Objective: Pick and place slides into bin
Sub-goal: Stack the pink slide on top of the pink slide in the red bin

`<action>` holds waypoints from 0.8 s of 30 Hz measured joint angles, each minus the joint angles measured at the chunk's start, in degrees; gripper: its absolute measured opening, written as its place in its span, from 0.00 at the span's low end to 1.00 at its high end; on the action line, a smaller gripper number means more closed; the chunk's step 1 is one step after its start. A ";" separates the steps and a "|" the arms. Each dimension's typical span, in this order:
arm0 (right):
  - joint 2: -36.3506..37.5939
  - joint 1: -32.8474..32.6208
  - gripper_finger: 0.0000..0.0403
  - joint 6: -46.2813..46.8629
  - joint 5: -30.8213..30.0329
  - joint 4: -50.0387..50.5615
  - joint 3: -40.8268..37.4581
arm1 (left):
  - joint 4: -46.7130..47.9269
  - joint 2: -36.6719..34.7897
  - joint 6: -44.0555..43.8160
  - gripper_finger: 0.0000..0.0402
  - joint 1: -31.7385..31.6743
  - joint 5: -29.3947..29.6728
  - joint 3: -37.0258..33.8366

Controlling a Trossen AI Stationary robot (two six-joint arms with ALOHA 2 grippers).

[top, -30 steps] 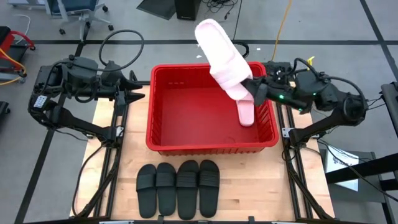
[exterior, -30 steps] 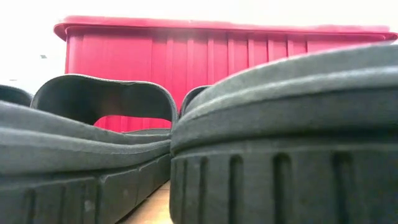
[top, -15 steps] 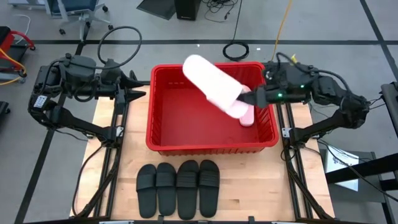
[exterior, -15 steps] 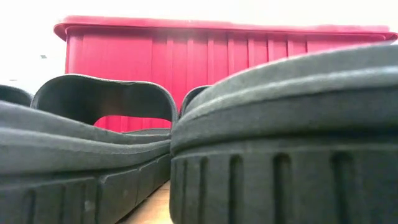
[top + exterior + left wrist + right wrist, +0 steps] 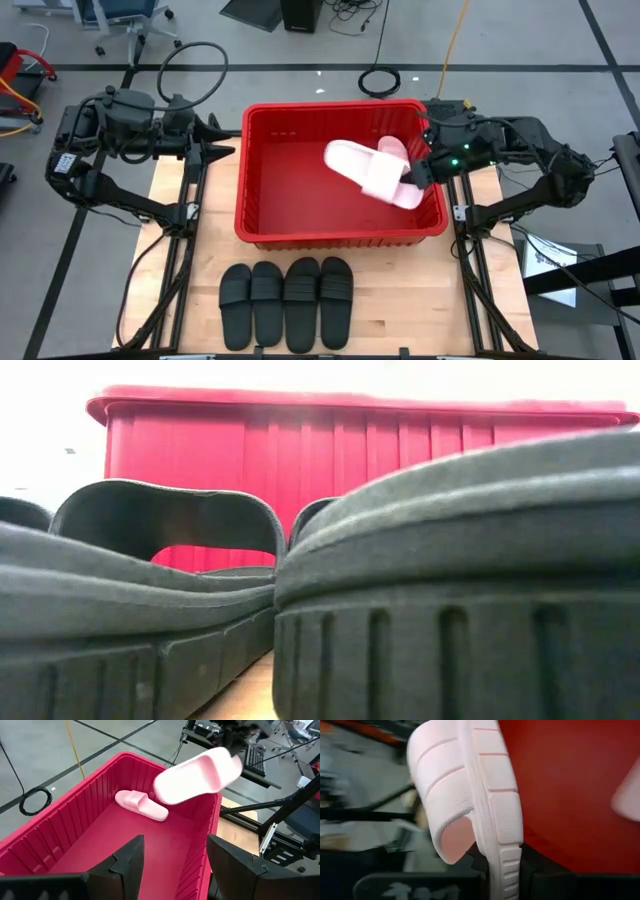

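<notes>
The red bin (image 5: 262, 170) stands mid-table. One pale pink slide (image 5: 141, 805) lies sole-down on the bin's floor near its far right corner. My right gripper (image 5: 411, 180) is shut on a second pink slide (image 5: 362, 169), which hangs over the right part of the bin. My left gripper (image 5: 216, 141) waits open outside the bin's left wall, with nothing between its fingers. Several black slides (image 5: 286, 303) lie side by side on the table in front of the bin's near wall. My right gripper pinches the pink slide at its strap end (image 5: 506, 851). The sole's ribbed side runs back between the two fingers, with the strap (image 5: 442, 795) on one side. The fingers come from the table's right, slanting down. The slide juts leftward, tilted, clear of the bin's floor.
The low view is filled by the black slides (image 5: 450, 560), with the bin's near wall (image 5: 370, 450) behind them. Bare wooden table (image 5: 170, 260) lies left and right of the black slides. A cable coil (image 5: 380, 80) lies on the floor beyond the bin.
My right gripper has tipped downward and sunk toward the bin, staying shut. The pink slide, which stood up above the bin's far rim, has swung down and now lies tilted low over the bin's right part, its free end pointing left.
</notes>
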State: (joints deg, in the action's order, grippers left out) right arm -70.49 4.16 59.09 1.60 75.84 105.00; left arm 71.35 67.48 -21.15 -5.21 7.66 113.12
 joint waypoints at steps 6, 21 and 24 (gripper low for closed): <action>-3.91 -0.15 0.07 -3.56 -4.20 12.07 5.97 | 0.03 0.99 -0.15 0.52 -0.01 -0.01 0.00; -13.85 -1.70 0.07 -14.63 -12.87 14.05 11.88 | 0.43 0.66 -1.48 0.52 0.00 -1.01 0.00; -14.88 -1.94 0.07 -16.50 -17.42 14.19 11.85 | 0.41 -0.13 -1.88 0.52 0.00 -0.98 0.01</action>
State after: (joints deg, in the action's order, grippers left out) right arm -85.38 2.22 42.59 -15.82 90.03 116.85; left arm 71.77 67.36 -23.03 -5.21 6.68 113.13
